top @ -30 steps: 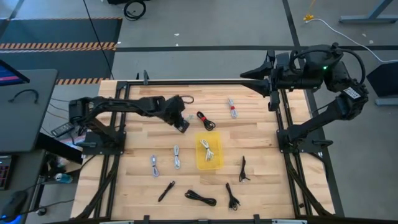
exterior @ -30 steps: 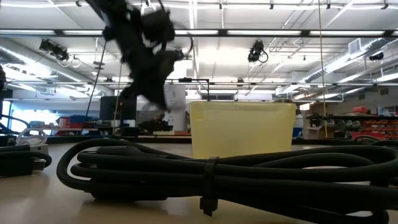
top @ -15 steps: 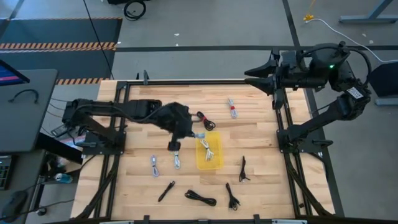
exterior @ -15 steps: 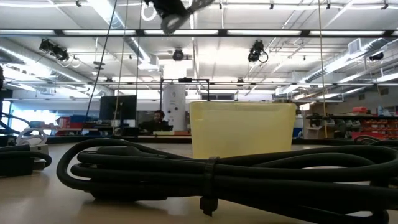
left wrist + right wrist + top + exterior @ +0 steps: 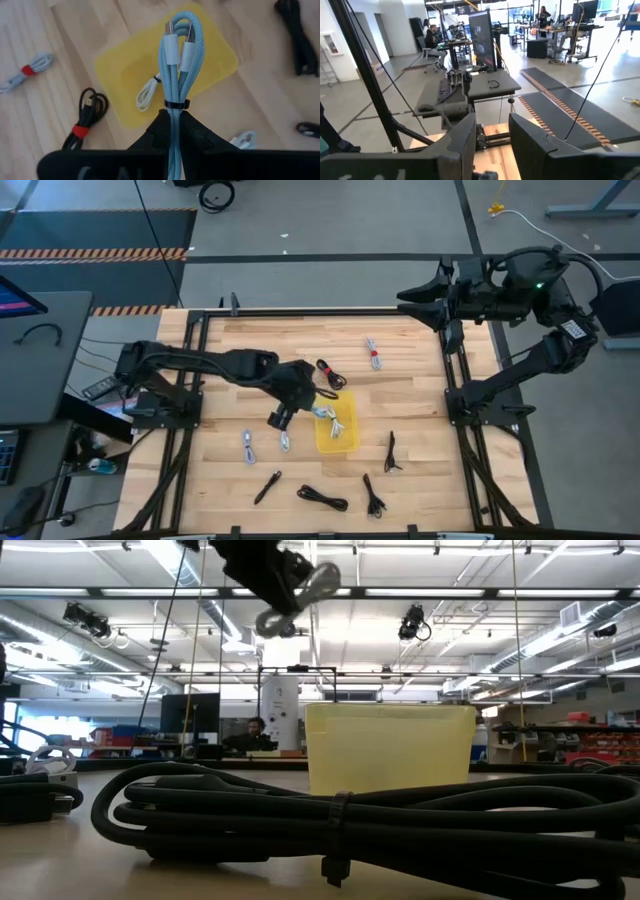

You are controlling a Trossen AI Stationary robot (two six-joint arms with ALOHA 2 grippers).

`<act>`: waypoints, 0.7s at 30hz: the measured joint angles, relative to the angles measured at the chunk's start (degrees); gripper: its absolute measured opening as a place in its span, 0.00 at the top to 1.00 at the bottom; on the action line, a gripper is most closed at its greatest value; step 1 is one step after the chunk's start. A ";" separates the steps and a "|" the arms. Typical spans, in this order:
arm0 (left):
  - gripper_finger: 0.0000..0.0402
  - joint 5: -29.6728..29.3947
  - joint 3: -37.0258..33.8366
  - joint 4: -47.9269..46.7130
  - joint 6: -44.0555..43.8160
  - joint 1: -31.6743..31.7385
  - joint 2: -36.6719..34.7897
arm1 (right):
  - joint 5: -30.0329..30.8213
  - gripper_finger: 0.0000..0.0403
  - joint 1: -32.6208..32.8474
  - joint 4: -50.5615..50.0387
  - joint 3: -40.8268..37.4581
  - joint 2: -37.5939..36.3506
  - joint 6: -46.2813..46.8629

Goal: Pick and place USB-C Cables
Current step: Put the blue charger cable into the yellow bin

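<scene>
The left gripper (image 5: 172, 125), pinching a light blue cable (image 5: 176, 65), has just moved over the yellow bin (image 5: 345, 442) where a white cable (image 5: 148, 95) lies, so it can drop soon, while the right gripper (image 5: 490, 137) waits spread apart.

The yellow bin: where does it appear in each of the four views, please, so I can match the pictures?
High view: yellow bin just right of the table's centre.
Low view: its pale yellow wall stands mid-picture, behind a black cable bundle.
Left wrist view: it lies past the left gripper.
Right wrist view: not in it.
Shared landmark: the light blue cable held by the left gripper.
</scene>
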 joint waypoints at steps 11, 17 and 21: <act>0.95 -0.15 14.16 -3.14 13.13 0.02 12.01 | -0.01 0.69 0.00 -0.34 0.00 0.07 0.79; 0.95 -0.25 21.78 -12.24 21.31 -0.18 20.36 | 0.00 0.69 0.00 -0.42 0.00 0.09 1.54; 0.95 -3.81 21.76 -13.57 27.10 -0.81 24.16 | 0.02 0.69 0.00 -0.55 0.00 0.09 2.16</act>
